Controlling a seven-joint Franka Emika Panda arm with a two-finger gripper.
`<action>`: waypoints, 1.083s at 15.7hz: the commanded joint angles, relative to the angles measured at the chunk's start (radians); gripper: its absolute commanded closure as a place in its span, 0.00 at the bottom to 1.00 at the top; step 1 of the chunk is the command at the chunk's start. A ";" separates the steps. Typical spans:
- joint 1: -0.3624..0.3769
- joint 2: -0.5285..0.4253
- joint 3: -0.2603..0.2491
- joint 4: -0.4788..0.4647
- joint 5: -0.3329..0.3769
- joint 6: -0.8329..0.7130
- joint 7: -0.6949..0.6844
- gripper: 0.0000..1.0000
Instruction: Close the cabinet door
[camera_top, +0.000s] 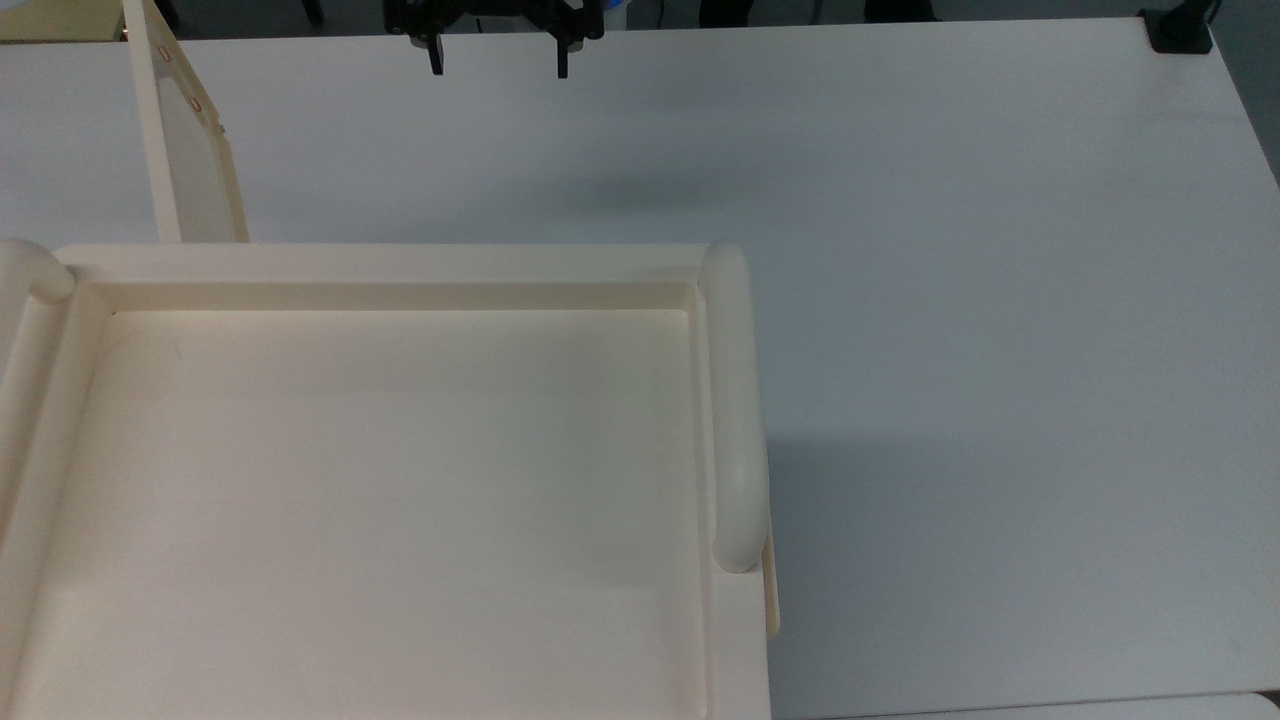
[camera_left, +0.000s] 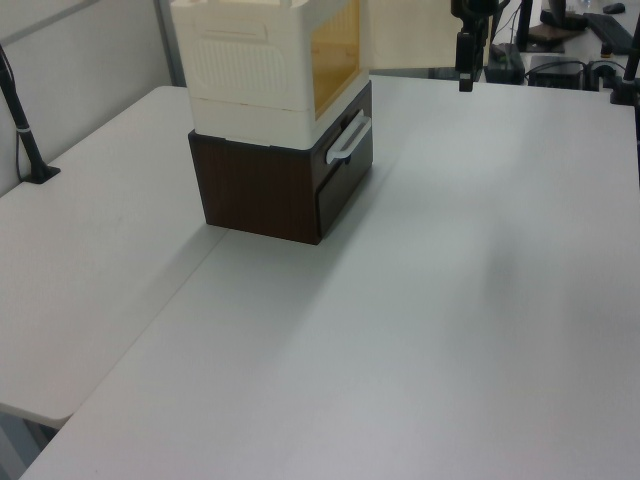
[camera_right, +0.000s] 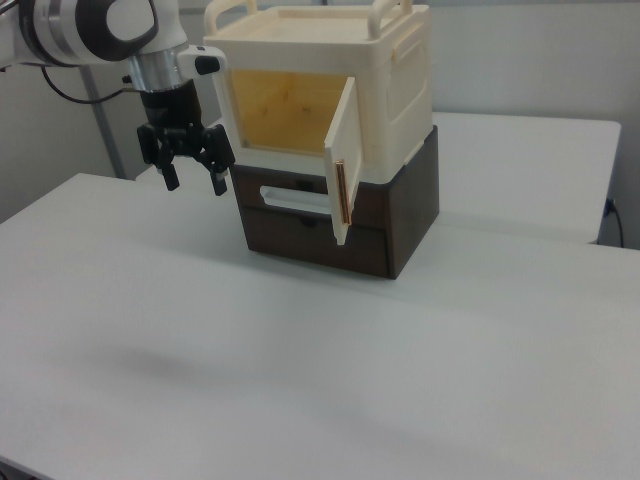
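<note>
Your robot arm (camera_right: 85, 25) has rounded white shells with a dark grey ring at the joint and a silver wrist collar. A black cable trails off it toward nine o'clock. Its gripper (camera_right: 193, 178) is black with two slim fingers (camera_top: 436, 55).

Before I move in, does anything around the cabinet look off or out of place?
Only the cabinet door: it hangs swung wide open from the cabinet, showing the bare yellowish inside. Nothing looks spilled or broken. The claw hangs open above the table, apart from the door.
</note>
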 joint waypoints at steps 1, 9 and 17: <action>0.007 -0.020 -0.018 -0.034 0.005 0.033 0.005 0.00; 0.007 -0.020 -0.018 -0.034 0.007 0.039 0.003 0.00; 0.006 -0.020 -0.023 -0.032 0.011 0.039 -0.055 0.40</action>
